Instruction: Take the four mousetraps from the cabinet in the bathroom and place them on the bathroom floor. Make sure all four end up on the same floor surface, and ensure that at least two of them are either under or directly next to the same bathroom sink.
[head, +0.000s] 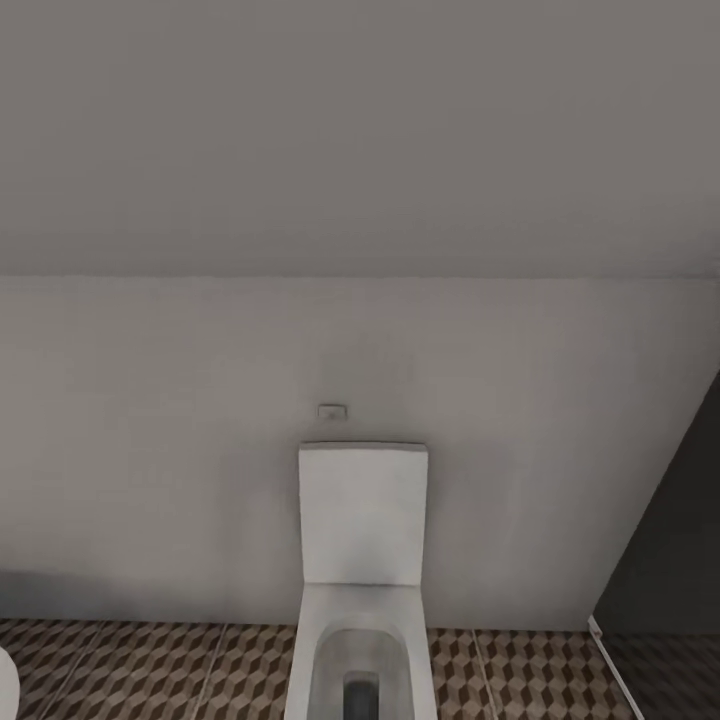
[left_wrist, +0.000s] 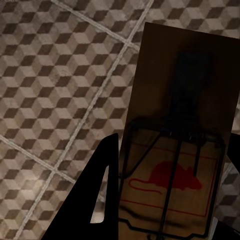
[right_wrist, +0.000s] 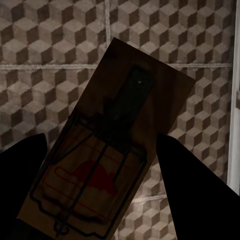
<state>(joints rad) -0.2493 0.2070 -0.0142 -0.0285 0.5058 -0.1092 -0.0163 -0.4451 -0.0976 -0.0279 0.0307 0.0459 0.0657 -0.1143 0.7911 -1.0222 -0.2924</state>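
Nearest your left wrist camera is a mousetrap (left_wrist: 172, 150), a brown board with wire parts and a red mouse mark, held between the dark fingers (left_wrist: 97, 195) of the left hand (left_wrist: 167, 200), which is closed on its edges. Beneath it lies the bathroom floor (left_wrist: 55, 80), cube-patterned tiles with pale grout lines; the trap appears raised above the tiles, not resting on them.

In the head view, from left to right: a rounded white edge (head: 6, 685) at the picture's border, too little of it to identify; the patterned floor along the base of a plain grey wall (head: 180, 450); a white toilet (head: 362, 570) with a square cistern and a small plate (head: 332, 411) on the wall above it; then a dark panel (head: 670, 540) at the far right.

In the right wrist view, the right hand (right_wrist: 102, 182) likewise grips a second mousetrap (right_wrist: 110, 150), its fingers (right_wrist: 192, 180) pressed against both long sides, above the same tiled floor.

Progress, as a judgement: you carry two traps, neither yet set down. Sink and cabinet are out of frame, so the other two traps cannot be accounted for. You probably still need to turn toward the sink before releasing.
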